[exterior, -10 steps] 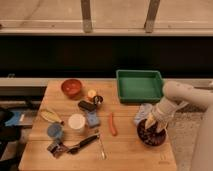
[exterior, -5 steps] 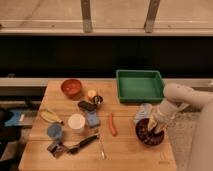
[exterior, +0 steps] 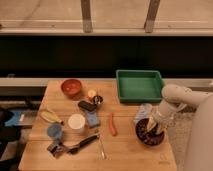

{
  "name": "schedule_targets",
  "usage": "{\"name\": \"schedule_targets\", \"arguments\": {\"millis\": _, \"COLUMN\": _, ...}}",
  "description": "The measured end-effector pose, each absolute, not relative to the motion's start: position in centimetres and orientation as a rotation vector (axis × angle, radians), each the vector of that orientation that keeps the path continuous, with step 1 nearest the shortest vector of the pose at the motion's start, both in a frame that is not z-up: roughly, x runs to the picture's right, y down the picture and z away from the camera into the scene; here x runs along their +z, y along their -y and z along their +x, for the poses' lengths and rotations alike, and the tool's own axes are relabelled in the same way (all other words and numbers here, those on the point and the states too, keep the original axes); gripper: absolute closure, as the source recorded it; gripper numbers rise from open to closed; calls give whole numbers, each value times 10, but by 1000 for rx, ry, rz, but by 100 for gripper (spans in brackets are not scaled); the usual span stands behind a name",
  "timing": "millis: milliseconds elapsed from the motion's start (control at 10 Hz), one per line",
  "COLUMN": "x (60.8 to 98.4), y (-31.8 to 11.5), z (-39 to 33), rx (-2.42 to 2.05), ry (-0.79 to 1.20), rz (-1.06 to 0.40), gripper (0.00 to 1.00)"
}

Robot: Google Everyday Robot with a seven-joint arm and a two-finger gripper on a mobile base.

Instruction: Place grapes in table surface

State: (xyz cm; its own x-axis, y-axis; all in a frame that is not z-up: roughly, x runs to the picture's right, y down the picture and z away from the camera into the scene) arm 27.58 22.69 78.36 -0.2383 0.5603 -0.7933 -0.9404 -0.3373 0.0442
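Observation:
The dark purple bowl [exterior: 150, 134] stands near the right front of the light tan wooden table surface [exterior: 125, 150]. My gripper [exterior: 152, 128] reaches down into this bowl from the right, at the end of the white arm [exterior: 176, 97]. Dark bumpy shapes inside the bowl, right at the gripper, look like the grapes [exterior: 145, 131]; the gripper partly hides them. I cannot tell whether the gripper holds them.
A green tray [exterior: 139, 85] stands behind the bowl. An orange carrot [exterior: 113, 124] lies left of it, and a pale blue cloth [exterior: 143, 112] lies beside it. To the left are a red bowl [exterior: 71, 87], a white cup [exterior: 76, 122], a blue cup [exterior: 54, 131], a banana [exterior: 50, 116] and black utensils [exterior: 82, 144].
The gripper has sunk slightly lower into the purple bowl. Nothing else on the table has moved.

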Motion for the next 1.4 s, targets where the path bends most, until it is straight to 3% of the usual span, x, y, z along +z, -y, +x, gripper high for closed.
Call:
{"name": "schedule_targets", "arguments": {"millis": 500, "x": 779, "y": -222, "z": 261, "rx": 1724, "ry": -656, "rz": -792, "gripper": 92}}
{"name": "schedule_targets", "arguments": {"millis": 600, "x": 780, "y": -224, "z": 262, "rx": 1724, "ry": -655, "rz": -791, "gripper": 98}}
{"name": "schedule_targets", "arguments": {"millis": 900, "x": 770, "y": -215, "z": 260, "rx": 1730, "ry": -623, "rz": -770, "gripper": 100}}
{"name": "schedule_targets", "arguments": {"millis": 1400, "x": 700, "y": -168, "z": 252, "rx": 1718, "ry": -485, "rz": -659, "gripper": 100}}
